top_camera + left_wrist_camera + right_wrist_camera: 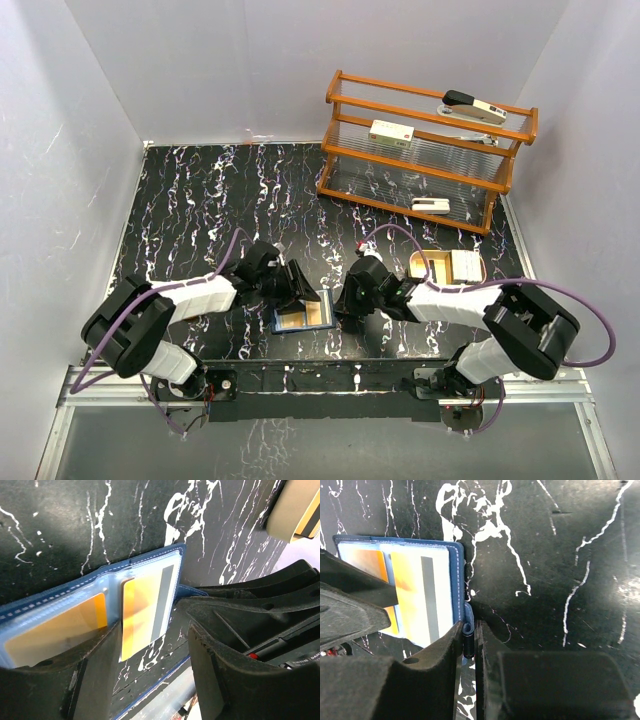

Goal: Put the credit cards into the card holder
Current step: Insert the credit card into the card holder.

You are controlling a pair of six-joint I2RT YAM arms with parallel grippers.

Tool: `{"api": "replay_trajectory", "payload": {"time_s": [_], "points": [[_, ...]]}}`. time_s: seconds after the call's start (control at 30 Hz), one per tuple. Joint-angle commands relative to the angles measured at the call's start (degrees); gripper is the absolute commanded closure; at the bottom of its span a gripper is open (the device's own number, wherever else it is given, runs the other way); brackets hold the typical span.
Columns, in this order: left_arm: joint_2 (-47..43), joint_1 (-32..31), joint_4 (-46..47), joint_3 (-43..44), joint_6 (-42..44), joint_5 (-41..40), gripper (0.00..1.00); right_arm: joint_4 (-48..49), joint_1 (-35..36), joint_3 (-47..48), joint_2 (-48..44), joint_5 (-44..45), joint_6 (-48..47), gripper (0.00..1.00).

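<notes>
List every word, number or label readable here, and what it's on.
Nothing reads clearly.
Card in the holder: grey stripe, no print visible.
White label on black housing, left wrist view's edge: cut off, blurred.
Devices on the rack: too small.

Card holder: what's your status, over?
Right claw shut on snap tab of card holder. Left claw open over striped card, partly in pocket. Nothing seen blocking.

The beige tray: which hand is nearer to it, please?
Right. The right hand pinches the card holder at the edge facing the tray; the left hand sits at the holder's opposite side.
</notes>
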Motion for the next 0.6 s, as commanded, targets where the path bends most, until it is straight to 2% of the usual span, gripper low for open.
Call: {"api": "replay_trajectory", "payload": {"time_s": [0.0,0.2,0.33,0.57], "points": [[-2.12,-0.5,-7.19,5.33,3.2,-1.3,0.45,-6.23,-0.04,-0.4,-2.56,5.69,-0.68,0.83],[-6.05,0.99,-15.08,7.37,6.41,-3.33,0.42,-12.73,0.03,2.91,-8.94,7.37,-1.44,0.71],[-9.1,4.66,-17.17,6.07,7.37,-2.9,0.43,-14.46,0.09,5.36,-10.75,6.02,-1.61,0.71],[-13.45,13.66,-17.99,2.28,9.66,3.22,0.46,-12.83,2.08,9.38,-8.82,4.6,-0.44,0.74]]}}
